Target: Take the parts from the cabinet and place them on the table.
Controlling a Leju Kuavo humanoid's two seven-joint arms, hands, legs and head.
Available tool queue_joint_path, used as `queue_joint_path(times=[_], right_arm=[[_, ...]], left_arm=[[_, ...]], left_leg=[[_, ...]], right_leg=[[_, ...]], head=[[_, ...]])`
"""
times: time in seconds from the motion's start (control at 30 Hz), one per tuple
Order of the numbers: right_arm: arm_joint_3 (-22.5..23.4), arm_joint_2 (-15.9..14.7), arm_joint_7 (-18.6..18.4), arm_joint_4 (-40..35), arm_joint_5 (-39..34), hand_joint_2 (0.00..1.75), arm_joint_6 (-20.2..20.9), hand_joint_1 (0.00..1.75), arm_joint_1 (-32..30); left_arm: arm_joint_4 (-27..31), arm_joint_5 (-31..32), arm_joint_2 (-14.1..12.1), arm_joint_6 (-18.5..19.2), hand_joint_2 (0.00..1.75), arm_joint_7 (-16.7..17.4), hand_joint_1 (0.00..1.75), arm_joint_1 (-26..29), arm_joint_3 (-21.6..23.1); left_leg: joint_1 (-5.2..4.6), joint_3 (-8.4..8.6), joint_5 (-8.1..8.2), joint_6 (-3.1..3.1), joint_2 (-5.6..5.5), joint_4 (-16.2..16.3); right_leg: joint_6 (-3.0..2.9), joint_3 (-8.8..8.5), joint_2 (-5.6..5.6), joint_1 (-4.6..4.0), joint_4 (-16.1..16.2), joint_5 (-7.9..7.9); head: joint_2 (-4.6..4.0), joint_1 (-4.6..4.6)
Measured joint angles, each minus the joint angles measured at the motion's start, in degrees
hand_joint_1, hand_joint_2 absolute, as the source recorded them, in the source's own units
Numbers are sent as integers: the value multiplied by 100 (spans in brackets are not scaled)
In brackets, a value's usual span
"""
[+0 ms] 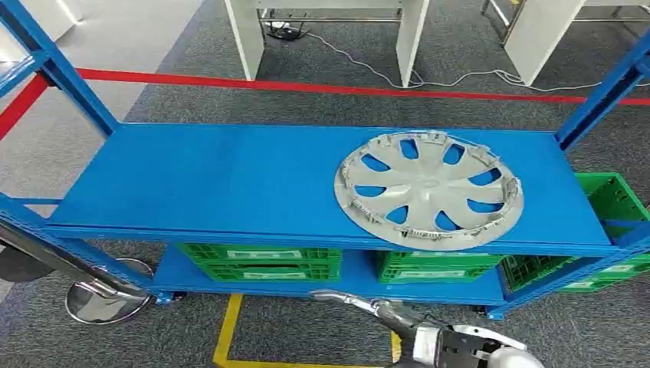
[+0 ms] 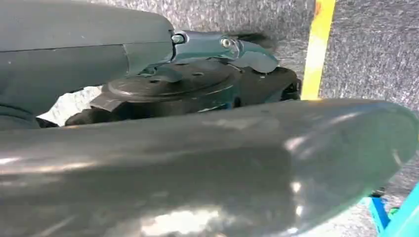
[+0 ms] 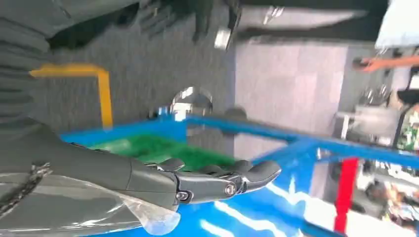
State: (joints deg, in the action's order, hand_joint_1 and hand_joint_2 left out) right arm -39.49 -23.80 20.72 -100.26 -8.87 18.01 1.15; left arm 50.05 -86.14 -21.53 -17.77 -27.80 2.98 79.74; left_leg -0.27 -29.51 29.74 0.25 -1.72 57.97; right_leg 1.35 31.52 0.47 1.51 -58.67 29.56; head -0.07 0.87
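A silver hubcap [image 1: 429, 190] lies flat on the right part of the blue cabinet's top shelf [image 1: 215, 180]. My right hand [image 1: 381, 310] is low in front of the cabinet, below the shelf's front edge and roughly in line with the hubcap. In the right wrist view the right hand [image 3: 217, 182] has its fingers stretched out with nothing in them, and the blue frame and a green crate [image 3: 148, 148] lie beyond. My left hand [image 2: 202, 47] hangs over the grey carpet, with straight fingers and a thick thumb [image 2: 222, 163], and holds nothing.
Green crates [image 1: 260, 261] fill the lower shelf, and another [image 1: 613, 199] stands at the right end. A chrome stanchion base [image 1: 103, 300] with its pole stands at the front left. Red barrier tape [image 1: 345, 87] runs behind the cabinet. White table legs [image 1: 410, 38] stand beyond it. Yellow floor tape [image 1: 228, 326] marks the carpet.
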Motion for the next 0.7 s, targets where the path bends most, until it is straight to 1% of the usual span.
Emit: queue_joint_path(times=[0.13,0.27,0.5,0.7], right_arm=[[37,0,20,-233,587,175,-547,0,74],[57,0,-9,-420,1117,175,-1025,0,91],[66,0,-116,-697,1990,175,-1745,0,98],[76,0,-195,-811,2594,175,-2207,0,100]], left_arm=[[57,13,-20,-288,0,-109,0,-92,183],[85,136,-28,-634,0,-111,0,-189,293],[107,995,-72,-1208,0,184,0,-365,417],[111,1966,-94,-1469,0,534,0,-389,349]], left_leg=[[0,1,0,0,0,0],[0,1,0,0,0,1],[0,1,0,0,0,1],[0,0,0,0,0,1]], right_leg=[[0,0,1,0,0,0],[0,-1,1,0,0,-1],[0,-1,1,0,0,-1],[0,-1,1,0,0,-1]], head=[[0,0],[0,0],[0,0],[0,2]])
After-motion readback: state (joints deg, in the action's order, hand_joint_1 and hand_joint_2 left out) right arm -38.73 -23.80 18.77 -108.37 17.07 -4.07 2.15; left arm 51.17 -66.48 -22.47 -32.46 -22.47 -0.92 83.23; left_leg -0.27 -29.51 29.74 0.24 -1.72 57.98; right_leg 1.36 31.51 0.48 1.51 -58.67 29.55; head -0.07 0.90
